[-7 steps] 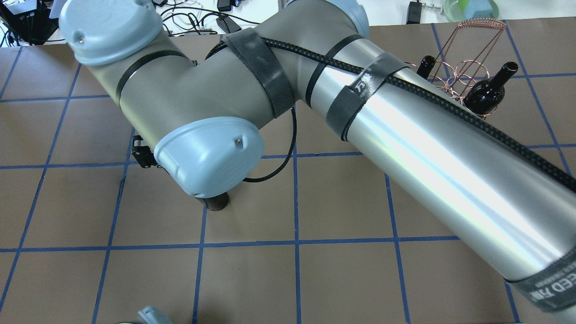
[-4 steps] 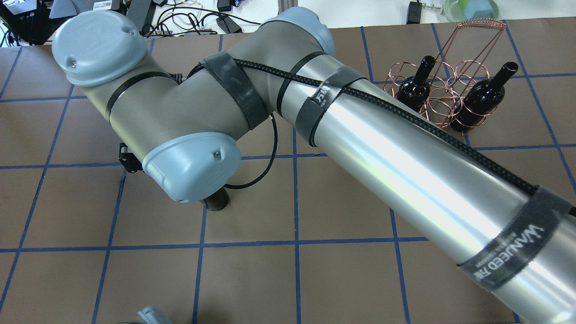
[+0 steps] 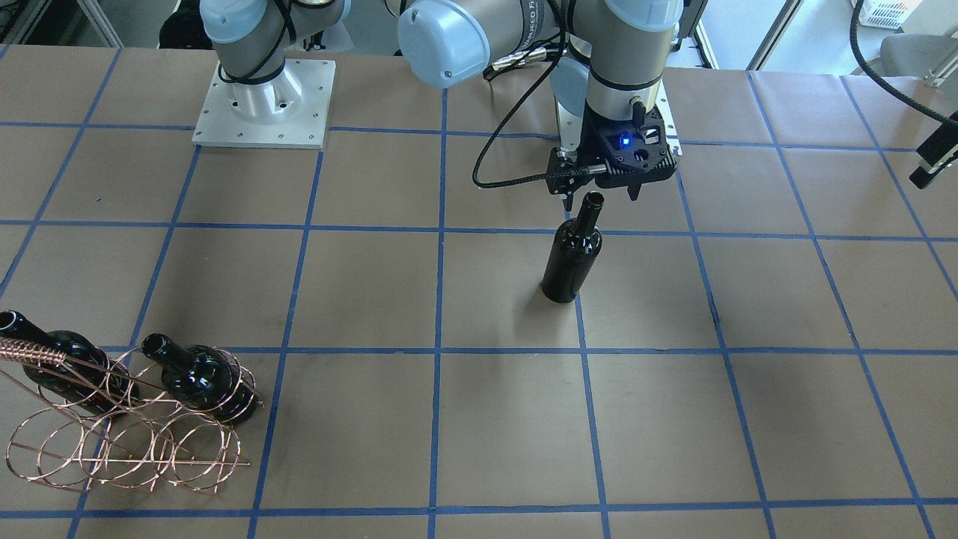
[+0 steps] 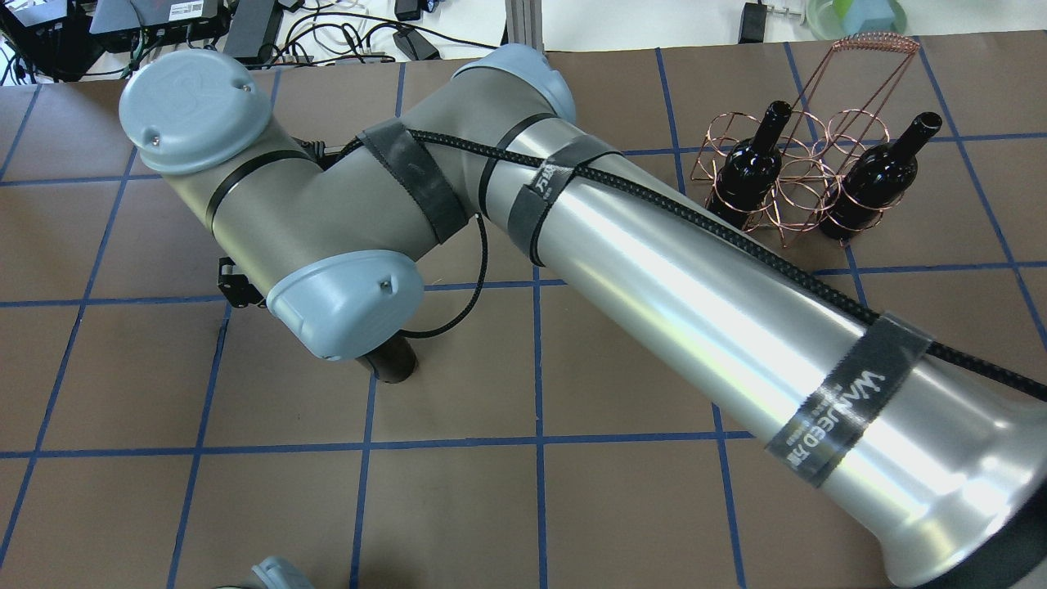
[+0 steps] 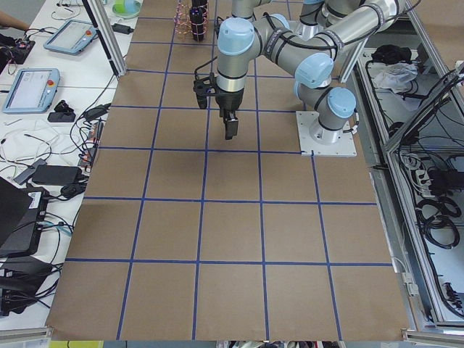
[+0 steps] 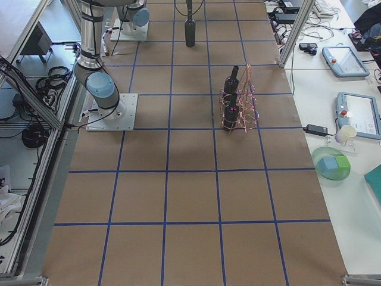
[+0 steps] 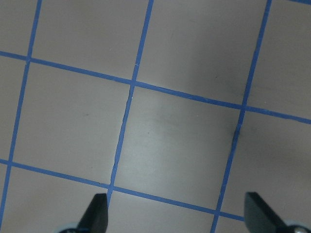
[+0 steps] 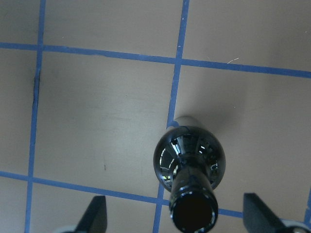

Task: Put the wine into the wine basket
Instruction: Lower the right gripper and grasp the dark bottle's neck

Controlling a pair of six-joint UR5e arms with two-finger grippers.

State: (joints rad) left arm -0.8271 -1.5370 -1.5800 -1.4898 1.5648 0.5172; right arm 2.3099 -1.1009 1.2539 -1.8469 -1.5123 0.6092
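Right pincer [image 8: 173,201] gapes above the wine [image 8: 189,154] — mostly hidden overhead — left pincer [image 7: 175,204] likewise apart.

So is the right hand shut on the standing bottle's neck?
No: the fingers of the right hand stand wide apart on either side of the wine, clear of its neck.

Right end effector [image 3: 602,200] hangs above wine [image 3: 571,256], wine basket [image 3: 26,350] well apart.

Reaches from 4 toward 10 o'clock with right arm [image 4: 695,286], right gripper [image 8: 177,214] down and spread wide; left gripper [image 7: 177,216] likewise.
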